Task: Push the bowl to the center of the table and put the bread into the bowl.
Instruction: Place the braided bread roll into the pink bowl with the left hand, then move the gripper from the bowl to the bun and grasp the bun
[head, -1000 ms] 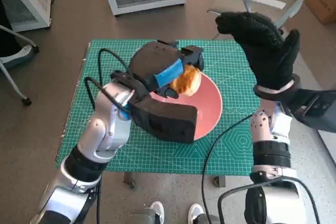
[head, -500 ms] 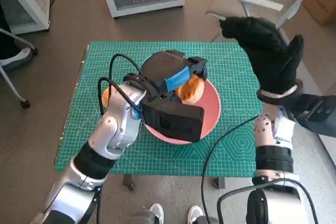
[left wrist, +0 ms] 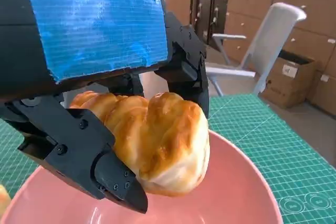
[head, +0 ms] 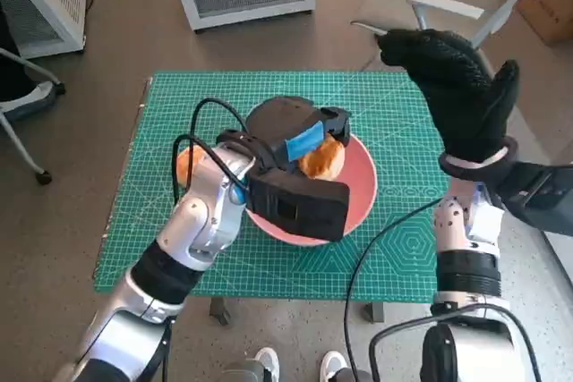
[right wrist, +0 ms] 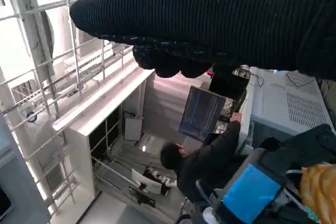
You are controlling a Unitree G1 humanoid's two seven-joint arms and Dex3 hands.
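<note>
At frame centre, the left hand (head: 300,131) grips the bread (head: 324,157) above the pink bowl (head: 358,192). The right hand (head: 461,96), upper right, is raised, fingers spread, holding nothing.

A lab or office: green cutting mat (head: 394,239), office chair (left wrist: 265,43), cardboard boxes (left wrist: 286,80), wooden cabinets (left wrist: 252,3).
</note>
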